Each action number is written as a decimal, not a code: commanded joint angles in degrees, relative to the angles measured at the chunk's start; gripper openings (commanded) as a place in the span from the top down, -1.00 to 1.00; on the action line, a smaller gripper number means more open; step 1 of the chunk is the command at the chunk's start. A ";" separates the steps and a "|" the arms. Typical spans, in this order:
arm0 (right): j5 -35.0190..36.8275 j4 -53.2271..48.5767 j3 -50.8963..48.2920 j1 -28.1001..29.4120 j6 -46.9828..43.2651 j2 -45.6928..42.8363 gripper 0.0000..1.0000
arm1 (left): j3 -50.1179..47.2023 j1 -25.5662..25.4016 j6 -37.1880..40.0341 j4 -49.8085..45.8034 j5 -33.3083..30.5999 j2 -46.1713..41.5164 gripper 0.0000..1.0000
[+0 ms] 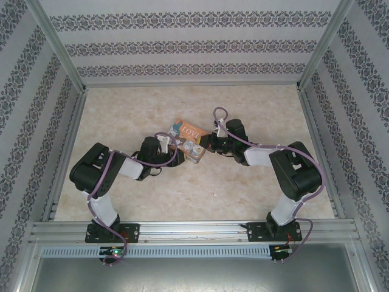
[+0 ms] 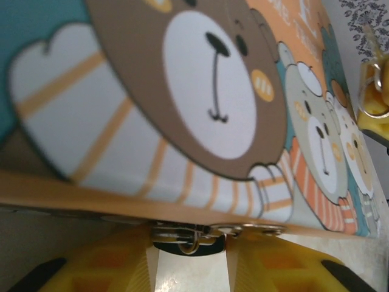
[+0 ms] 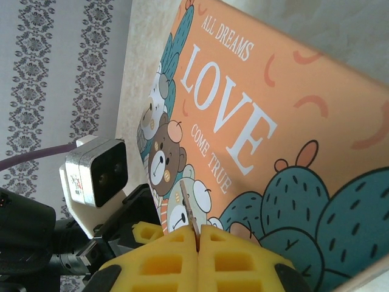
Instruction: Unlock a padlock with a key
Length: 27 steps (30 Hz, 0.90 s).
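The orange-and-teal "LOVE" box [image 1: 193, 132] lies mid-table between both arms. At its lower edge, by a silver hasp [image 2: 255, 229], hangs the tiny padlock [image 2: 188, 245], dark-bodied with a thin silver loop. My left gripper [image 2: 192, 252] has a yellow finger against each side of the padlock's body. My right gripper [image 3: 197, 234] is shut on the key [image 3: 187, 204], whose thin metal blade sticks up over the box's cartoon bears. Seen from above, the left gripper [image 1: 172, 145] meets the box's near-left end and the right gripper [image 1: 206, 144] its right side.
The box [image 3: 273, 121] rests on a pale marble-patterned table [image 1: 200, 182] with patterned walls on three sides. The left arm's wrist camera [image 3: 97, 176] sits close beside the right gripper's fingers [image 2: 374, 91]. Open table lies all around the box.
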 commanded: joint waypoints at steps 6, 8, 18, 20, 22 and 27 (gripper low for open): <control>0.89 -2.17 -1.12 0.27 -0.82 -1.24 1.00 | 1.68 -1.14 -1.29 1.94 -1.11 -0.19 0.43; 1.21 -2.19 -0.99 0.27 -1.23 -2.54 1.00 | 1.63 -1.19 -2.08 1.46 -0.81 -1.09 0.43; 6.91 -4.34 -6.14 1.77 -11.05 -15.75 1.00 | 4.08 -1.20 -8.62 -7.92 2.92 -6.64 0.43; 9.76 -4.70 -8.21 3.18 -13.52 -18.83 1.00 | 4.51 -1.20 -10.00 -9.38 3.40 -7.51 0.43; 13.82 -5.06 -10.40 5.50 -16.12 -21.70 1.00 | 5.37 -1.24 -11.44 -11.10 4.51 -8.07 0.43; 22.61 -4.97 -15.42 11.74 -21.71 -26.99 1.00 | 7.38 -1.20 -13.65 -15.28 5.19 -9.17 0.43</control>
